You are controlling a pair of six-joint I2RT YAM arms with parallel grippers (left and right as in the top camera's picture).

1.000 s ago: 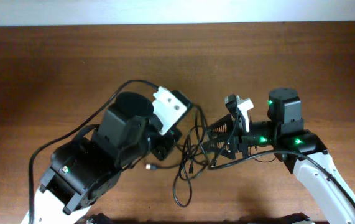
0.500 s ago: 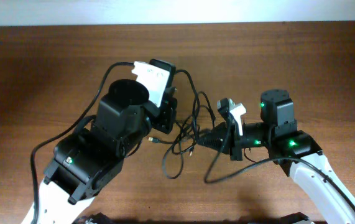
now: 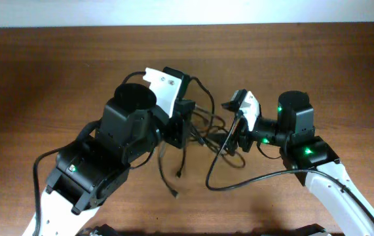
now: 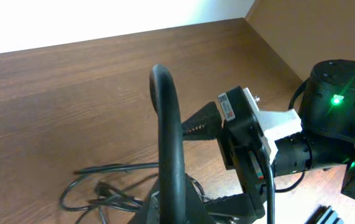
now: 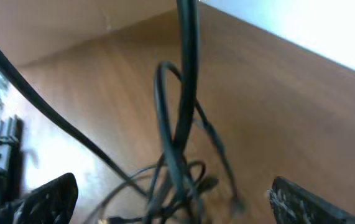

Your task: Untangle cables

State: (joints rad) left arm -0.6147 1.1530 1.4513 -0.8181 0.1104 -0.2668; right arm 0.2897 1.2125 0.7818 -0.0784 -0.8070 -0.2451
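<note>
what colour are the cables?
Black. The cables show best in the left wrist view, against the brown wood.

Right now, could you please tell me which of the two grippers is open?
The right gripper: its fingers stand wide apart, while the left gripper is shut on the cables.

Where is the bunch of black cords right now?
From above, the cords are bunched in the middle of the table, between the left claw and the right claw, with loose ends trailing toward the bottom of the picture.
</note>
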